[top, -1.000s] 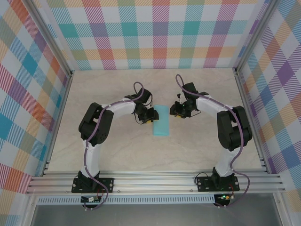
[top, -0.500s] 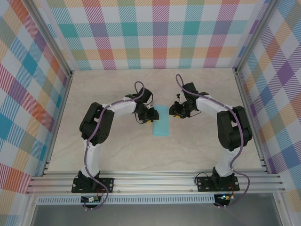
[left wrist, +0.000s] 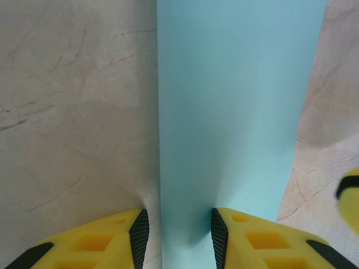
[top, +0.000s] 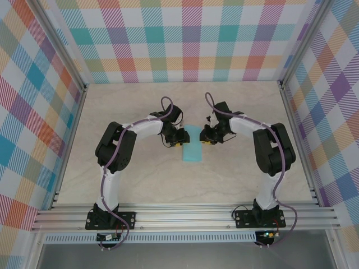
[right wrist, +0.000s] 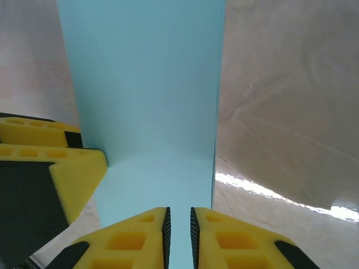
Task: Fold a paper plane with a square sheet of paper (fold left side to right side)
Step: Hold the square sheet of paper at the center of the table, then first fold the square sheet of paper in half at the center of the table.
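The left fingers (left wrist: 95, 244) stand spread, straddling the left long edge of the sheet (top: 192, 148), one black pad over bare bench (top: 140, 179) and the other over the turquoise. The right fingers (right wrist: 134, 238) are drawn almost together with a sliver of turquoise in the slit between them, closing just above the sheet near its right edge. The paper just in front of them looks lifted off the bench, though the close view makes that hard to judge. The sheet lies mid-bench as a narrow rectangle, turquoise side up, with its long sides running near to far. Both sets of fingers are at its far half and face each other across it.
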`<state>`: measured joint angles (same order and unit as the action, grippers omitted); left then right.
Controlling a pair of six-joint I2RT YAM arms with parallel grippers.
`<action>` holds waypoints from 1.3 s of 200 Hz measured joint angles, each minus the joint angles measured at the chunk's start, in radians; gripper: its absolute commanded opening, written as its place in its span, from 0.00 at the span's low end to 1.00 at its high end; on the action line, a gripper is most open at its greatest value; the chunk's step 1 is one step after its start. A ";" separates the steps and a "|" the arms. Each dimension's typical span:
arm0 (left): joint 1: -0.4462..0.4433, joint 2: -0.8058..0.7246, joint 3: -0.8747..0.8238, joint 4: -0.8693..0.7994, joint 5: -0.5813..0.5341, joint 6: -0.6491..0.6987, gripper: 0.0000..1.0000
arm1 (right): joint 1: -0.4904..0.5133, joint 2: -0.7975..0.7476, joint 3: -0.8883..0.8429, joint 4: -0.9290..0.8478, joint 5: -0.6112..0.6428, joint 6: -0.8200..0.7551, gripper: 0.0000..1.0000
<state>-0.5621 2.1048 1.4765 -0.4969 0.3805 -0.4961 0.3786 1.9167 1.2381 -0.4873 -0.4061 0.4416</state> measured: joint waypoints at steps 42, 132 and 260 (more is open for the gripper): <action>0.000 0.000 0.000 0.000 -0.001 0.000 0.37 | 0.017 0.040 0.014 0.000 -0.011 0.011 0.17; 0.000 0.000 0.000 0.000 -0.001 0.000 0.38 | 0.023 0.093 0.047 -0.021 -0.002 0.014 0.17; 0.008 -0.167 -0.027 0.042 0.072 0.000 0.38 | 0.022 0.112 0.068 -0.047 -0.005 0.014 0.16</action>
<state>-0.5541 1.9373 1.4490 -0.4545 0.4530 -0.4965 0.4004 2.0285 1.3056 -0.5339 -0.4110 0.4553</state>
